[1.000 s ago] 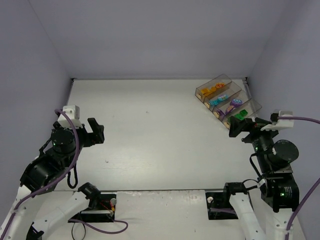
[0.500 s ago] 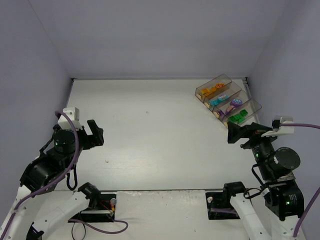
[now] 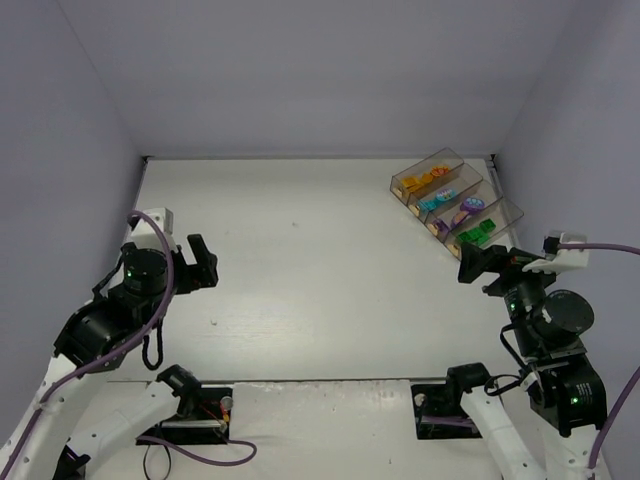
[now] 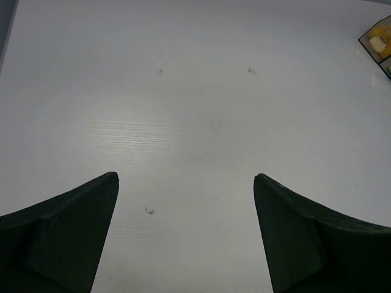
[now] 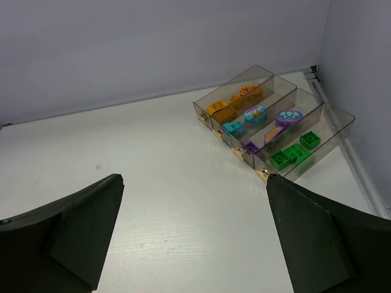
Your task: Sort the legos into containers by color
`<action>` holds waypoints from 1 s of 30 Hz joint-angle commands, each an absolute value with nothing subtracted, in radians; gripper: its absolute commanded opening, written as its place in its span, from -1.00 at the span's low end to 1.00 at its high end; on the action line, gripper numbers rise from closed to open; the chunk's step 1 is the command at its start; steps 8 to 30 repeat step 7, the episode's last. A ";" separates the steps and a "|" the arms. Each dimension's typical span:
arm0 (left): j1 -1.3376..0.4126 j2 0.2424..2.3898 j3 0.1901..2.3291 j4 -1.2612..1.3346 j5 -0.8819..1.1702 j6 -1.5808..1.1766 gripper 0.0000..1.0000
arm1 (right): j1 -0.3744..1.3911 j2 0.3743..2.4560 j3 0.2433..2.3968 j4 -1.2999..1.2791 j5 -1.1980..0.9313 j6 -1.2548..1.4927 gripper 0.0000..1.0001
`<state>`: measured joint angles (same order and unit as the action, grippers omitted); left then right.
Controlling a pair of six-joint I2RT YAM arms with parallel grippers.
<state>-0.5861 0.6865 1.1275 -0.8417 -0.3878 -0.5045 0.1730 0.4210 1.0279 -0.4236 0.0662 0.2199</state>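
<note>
The containers [image 3: 505, 213] are four joined smoky bins at the back right, also in the right wrist view [image 5: 339, 121]. From far bin to near bin they hold orange and yellow legos [image 5: 231, 102], teal legos [image 5: 245, 118], purple legos [image 5: 278, 125] and green legos [image 5: 294, 151]. No lego lies loose on the table. My right gripper [image 3: 472, 264] is open and empty, just in front of the green bin. My left gripper [image 3: 201, 264] is open and empty over the left side of the table, far from the bins. A corner of the bins shows in the left wrist view [image 4: 381, 44].
The white table [image 3: 300, 260] is walled by grey panels at the back and both sides. The bins sit close to the right wall. Arm bases and cables are at the near edge.
My left gripper has moved a little right and toward the table's middle. My right gripper has drawn back slightly from the green bin. The legos have not moved.
</note>
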 commanded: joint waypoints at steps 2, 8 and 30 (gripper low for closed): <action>-0.583 0.739 1.134 -0.767 -0.368 -0.496 0.70 | 0.183 0.451 1.038 -0.353 0.091 0.181 1.00; -0.583 0.765 1.127 -0.727 -0.364 -0.480 0.70 | 0.183 0.463 1.032 -0.351 0.098 0.166 1.00; -0.583 0.765 1.127 -0.727 -0.364 -0.480 0.70 | 0.183 0.463 1.032 -0.351 0.098 0.166 1.00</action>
